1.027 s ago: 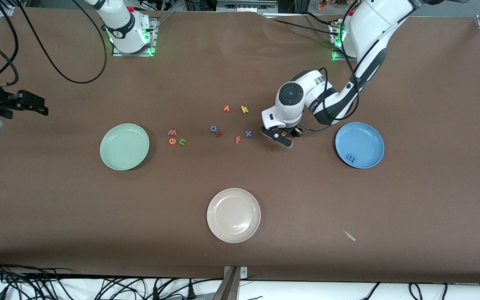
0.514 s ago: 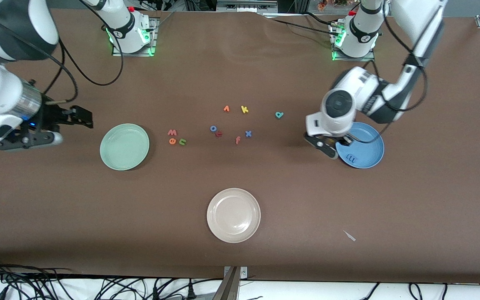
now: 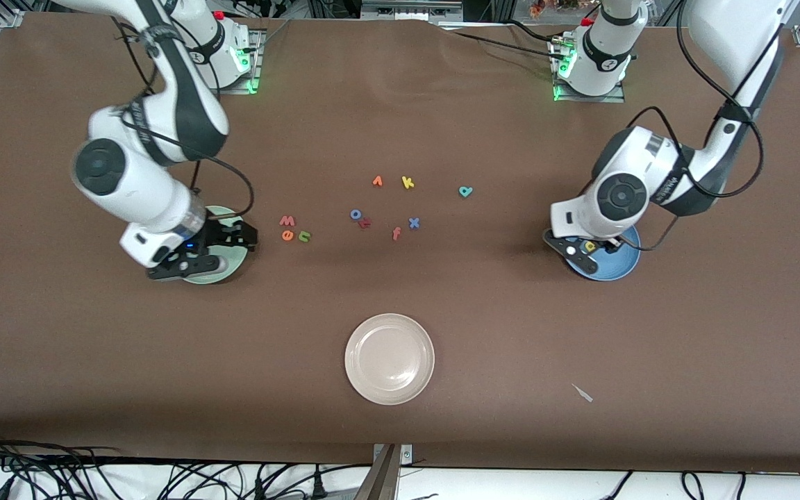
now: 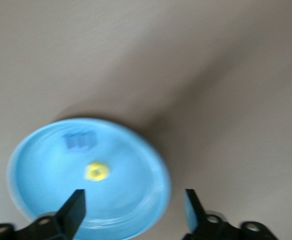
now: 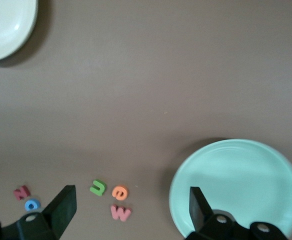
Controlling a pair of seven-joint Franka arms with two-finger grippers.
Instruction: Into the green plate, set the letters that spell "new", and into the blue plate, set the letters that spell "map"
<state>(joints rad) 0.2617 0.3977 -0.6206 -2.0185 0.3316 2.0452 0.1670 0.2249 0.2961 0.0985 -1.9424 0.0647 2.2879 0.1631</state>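
Left pincer (image 3: 584, 251) is over the round medium-blue plate (image 3: 619, 267), fingers (image 4: 72, 212) spread wide, nothing between them. In the left wrist view the small yellow round-bowled foam letter (image 4: 96, 171) lies on the plate floor beside the blue foam m (image 4: 80, 141), both clear of the fingers. The teal round-bowled foam letter (image 3: 465, 191) sits on the brown counter (image 3: 483, 333), well apart from the blue plate, toward the middle. Right pincer (image 3: 216, 244) is over the round pale mint-green plate (image 5: 246, 185), fingers (image 5: 62, 207) spread, empty. Plate holds no letters in the right wrist view. The red-pink foam w (image 3: 287, 221), orange foam e (image 3: 287, 235) and green foam n (image 3: 304, 236) cluster on the counter just beside the green plate, toward the middle. Further along, mid-counter: blue foam o (image 3: 356, 214), pink foam f (image 3: 396, 233), blue foam x (image 3: 414, 223), orange v-shaped letter (image 3: 377, 181), yellow foam k (image 3: 407, 182). Cream-white round plate (image 3: 389, 358) lies nearer the front camera than the letters.
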